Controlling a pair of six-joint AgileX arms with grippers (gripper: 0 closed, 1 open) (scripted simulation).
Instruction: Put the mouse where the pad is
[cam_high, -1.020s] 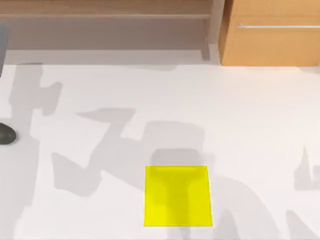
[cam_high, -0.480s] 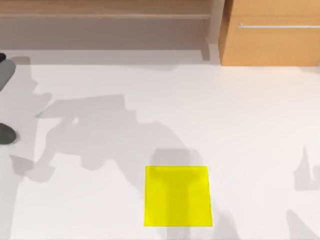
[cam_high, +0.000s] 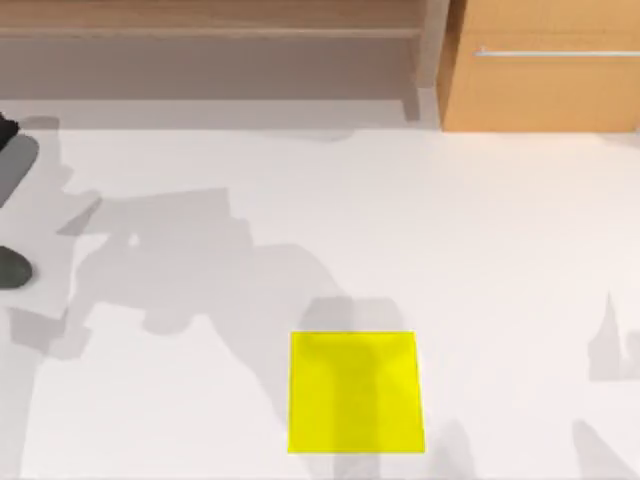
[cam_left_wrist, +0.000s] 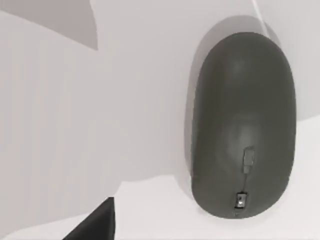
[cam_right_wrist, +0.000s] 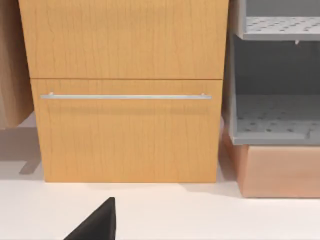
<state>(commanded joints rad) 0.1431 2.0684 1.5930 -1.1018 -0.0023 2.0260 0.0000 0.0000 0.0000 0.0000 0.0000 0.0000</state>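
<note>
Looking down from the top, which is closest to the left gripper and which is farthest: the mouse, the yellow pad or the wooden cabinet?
From the left gripper at the table's left edge:
1. The mouse, at the left edge too.
2. The pad, near the front middle.
3. The wooden cabinet, at the back right, which the right gripper faces.

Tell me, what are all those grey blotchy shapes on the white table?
Top view: they are shadows falling on the table, one crossing the yellow pad. Left wrist view: the grey mouse has a soft shadow along its edge. Right wrist view: evenly lit wooden drawer front, with faint shadow beneath.
</note>
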